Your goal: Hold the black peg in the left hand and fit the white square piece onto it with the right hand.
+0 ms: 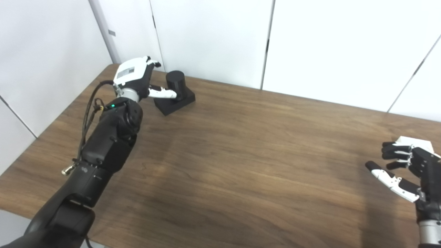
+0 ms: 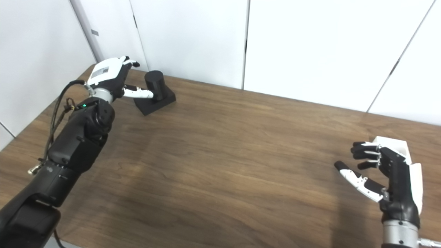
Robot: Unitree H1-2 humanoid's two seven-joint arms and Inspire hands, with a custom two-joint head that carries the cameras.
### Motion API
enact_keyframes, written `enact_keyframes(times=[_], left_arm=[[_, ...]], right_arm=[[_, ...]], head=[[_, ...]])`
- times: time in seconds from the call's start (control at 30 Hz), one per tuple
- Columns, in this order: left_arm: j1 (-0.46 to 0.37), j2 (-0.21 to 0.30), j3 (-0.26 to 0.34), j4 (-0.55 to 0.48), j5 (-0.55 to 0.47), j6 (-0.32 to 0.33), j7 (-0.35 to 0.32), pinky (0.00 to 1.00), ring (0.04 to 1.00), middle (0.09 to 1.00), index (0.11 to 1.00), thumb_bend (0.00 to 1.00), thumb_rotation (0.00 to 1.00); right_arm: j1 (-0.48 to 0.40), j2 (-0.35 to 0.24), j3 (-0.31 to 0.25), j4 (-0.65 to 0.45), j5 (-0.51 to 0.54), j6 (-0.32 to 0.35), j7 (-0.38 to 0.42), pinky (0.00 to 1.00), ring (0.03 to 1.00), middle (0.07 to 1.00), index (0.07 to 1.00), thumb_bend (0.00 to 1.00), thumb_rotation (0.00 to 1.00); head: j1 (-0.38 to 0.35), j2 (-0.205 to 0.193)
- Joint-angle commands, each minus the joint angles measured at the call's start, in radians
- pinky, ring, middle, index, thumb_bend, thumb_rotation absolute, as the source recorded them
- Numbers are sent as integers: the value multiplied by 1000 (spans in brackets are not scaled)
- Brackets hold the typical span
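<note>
Left eye view: we see the left hand (image 1: 139,77) at the far left corner of the tabletop (image 1: 241,155), reaching for the black peg (image 1: 175,84), a short upright cylinder on a flat black base (image 1: 174,101). The thumb (image 1: 163,93) lies along the near side of the cylinder, touching or just beside it, the other fingers spread up behind, so we call the hand released, not yet clamped; peg not lifted, base flat on the wood. We judge the pose is meant for a side wrap, only the thumb at the peg so far, so the peg top stays free for the fitting. The right hand (image 1: 404,168) is at the near right edge, fingers curled but apart, holding nothing we can see; a white block, probably the white square piece (image 1: 415,143), sits right behind its fingers, mostly hidden, contact unclear. Right eye view: same scene, shifted a little. The left hand (image 2: 112,74) has its thumb against the peg (image 2: 154,82), with a gap visible between the upper fingers and the cylinder, so no grasp. The right hand (image 2: 382,172) is curled, palm turned toward the middle of the tabletop, and the white piece (image 2: 392,143) shows just beyond the fingertips on the wood; hole not visible. Peg and piece are well apart, opposite corners, so we judge both pickups remain before any mating.
</note>
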Motion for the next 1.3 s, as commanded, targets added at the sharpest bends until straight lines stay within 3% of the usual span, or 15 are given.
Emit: enact_keyframes(times=[0.0, 0.43, 1.03, 1.27], left_arm=[[-60, 23, 6, 0, 38, 4, 2, 842, 999, 990, 856, 1000, 519], [-83, 1, -20, 165, 29, 2, 20, 905, 1000, 984, 837, 995, 519], [-110, 1, -85, 317, -41, -45, 111, 877, 980, 952, 804, 956, 503], [-133, 9, -125, 356, -67, -69, 72, 914, 989, 956, 789, 891, 423]], right_arm=[[-23, -2, -8, -36, -6, -13, -10, 452, 566, 643, 491, 498, 111], [-19, 1, -7, -51, -9, -3, -8, 449, 565, 636, 491, 499, 112], [-10, 9, 0, -78, -22, 29, -8, 448, 567, 641, 491, 498, 111], [-8, 8, -2, -95, -20, 52, -5, 454, 574, 646, 492, 498, 112]], head=[[1, 0], [-10, 5], [-24, 15], [-30, 20]])
